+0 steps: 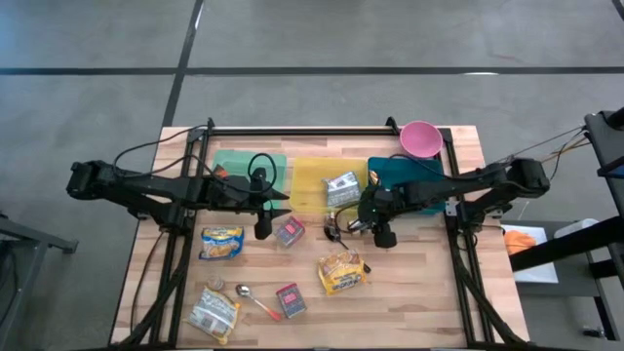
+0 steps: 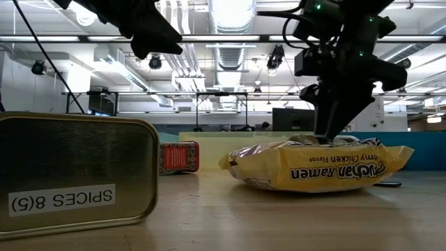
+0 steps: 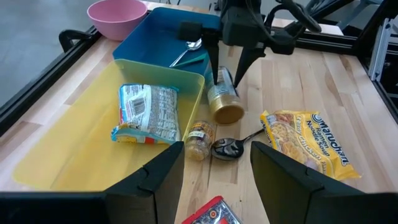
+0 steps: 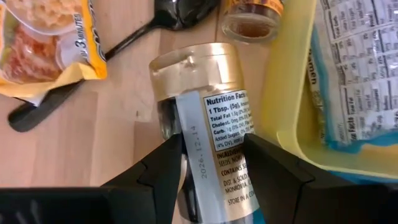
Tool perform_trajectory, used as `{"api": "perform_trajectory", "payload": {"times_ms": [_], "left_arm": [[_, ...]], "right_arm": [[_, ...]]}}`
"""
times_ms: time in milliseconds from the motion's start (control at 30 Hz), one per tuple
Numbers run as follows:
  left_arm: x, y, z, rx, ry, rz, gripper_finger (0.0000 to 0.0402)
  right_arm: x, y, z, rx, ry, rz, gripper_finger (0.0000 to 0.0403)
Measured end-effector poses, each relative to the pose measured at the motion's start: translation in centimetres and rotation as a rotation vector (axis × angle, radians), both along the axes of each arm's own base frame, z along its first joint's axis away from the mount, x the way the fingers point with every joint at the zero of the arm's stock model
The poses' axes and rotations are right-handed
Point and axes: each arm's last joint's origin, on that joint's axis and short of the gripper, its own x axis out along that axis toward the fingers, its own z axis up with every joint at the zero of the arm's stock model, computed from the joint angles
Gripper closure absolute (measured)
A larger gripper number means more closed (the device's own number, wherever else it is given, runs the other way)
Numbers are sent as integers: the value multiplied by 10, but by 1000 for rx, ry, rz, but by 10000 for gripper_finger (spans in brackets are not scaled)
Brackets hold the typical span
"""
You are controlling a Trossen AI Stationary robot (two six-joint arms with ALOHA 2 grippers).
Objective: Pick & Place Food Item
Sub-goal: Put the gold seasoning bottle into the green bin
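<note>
Right wrist view, mid-task at the wooden table: the right gripper (image 4: 210,163) straddles a gold-capped jar (image 4: 202,118) lying on its side, one dark finger on each flank of the label; the jaws sit against the jar's body, closed around it as far as can be seen from here, though whether the jar is off the wood cannot be told; it lies just beside the outer wall of the yellow bin (image 4: 292,93), with a small spice jar (image 4: 252,17) and a black spoon (image 4: 124,34) near its cap; a yellow ramen packet (image 4: 43,46) lies on the far side of the spoon; inside the yellow bin a white-and-blue food packet (image 3: 146,112) rests flat; the blue bin (image 3: 149,37) behind holds a metal spoon (image 3: 185,51), and a pink bowl (image 3: 117,14) stands at the table's corner; the left gripper (image 3: 214,168) hangs over the table's middle with its jaws apart and nothing between them; the risks, as an onlooker would judge them: a round, smooth jar gripped across its label could roll or slide between the fingers once raised; the bin wall is close enough to catch a finger or the jar's base; the small spice jar by the cap could be knocked over by any sideways swing
</note>
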Motion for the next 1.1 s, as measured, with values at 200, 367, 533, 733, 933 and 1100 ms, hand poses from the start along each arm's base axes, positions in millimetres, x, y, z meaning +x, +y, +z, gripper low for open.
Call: {"api": "perform_trajectory", "payload": {"times_ms": [200,367,533,733,933,1100], "left_arm": [[0,0,0,0,2,0,208],[0,0,0,0,4,0,208],[0,0,0,1,5,0,208],[0,0,0,1,5,0,208],[0,0,0,1,5,0,208],[0,0,0,1,5,0,208]], "right_arm": [[4,1,-9,47,33,9,234],[5,2,-9,54,31,7,234],[3,2,0,80,-8,-55,234],[4,2,17,125,-75,-129,234],[7,2,24,131,-101,-142,235],[11,2,33,142,-128,-161,235]]}}
